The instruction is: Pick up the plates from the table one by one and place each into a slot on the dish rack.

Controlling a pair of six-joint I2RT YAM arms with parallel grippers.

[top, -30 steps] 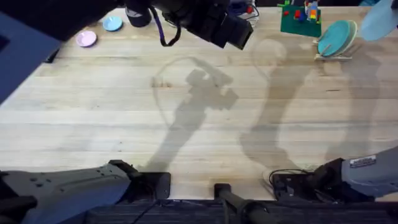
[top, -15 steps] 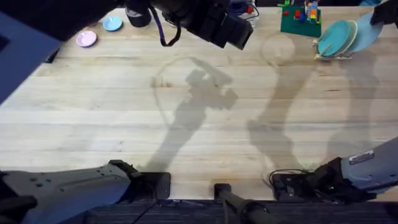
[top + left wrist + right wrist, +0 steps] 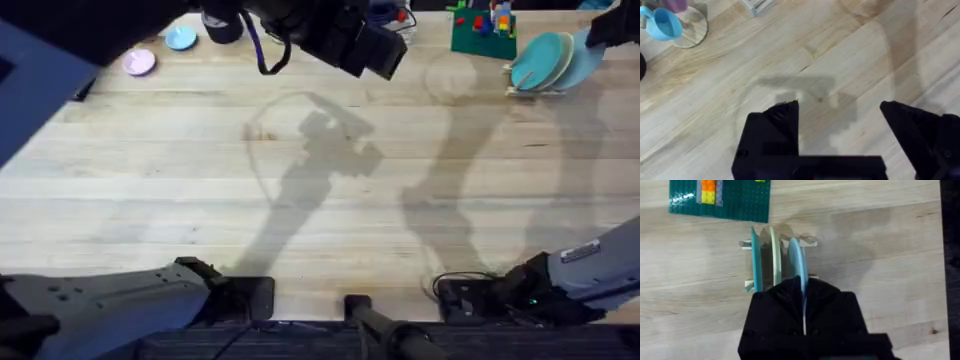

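**A:** While the far left is quiet, with the pink disc [image 3: 138,63] and the blue disc [image 3: 181,38] sitting untouched, all the movement is out on the right. Start us off on the left, though.

**B:** The left gripper [image 3: 839,107] hangs above the bare table [image 3: 200,170], jaws spread wide with nothing between them. It's idle.

**A:** And past the middle?

**B:** Beyond the green brick board [image 3: 483,35] is the dish rack [image 3: 535,92]. A second ago the light blue plate [image 3: 585,58] was up at the far right corner, well clear of the rack. Now it has dropped in against it!

**A:** The wrist camera agrees. The teal plate [image 3: 755,255] and the pale yellow plate [image 3: 772,255] stand on edge in the rack, and the light blue one is upright just beside the yellow, its lower edge seemingly down in the next slot [image 3: 790,242].

**B:** The right gripper [image 3: 801,287] is clamped on that plate's rim and hasn't let go.

**A:** So this looks like the last plate going home. All that's left, I'd say, is to seat it fully, open up and lift away. Release too early and it could tip against its neighbour.
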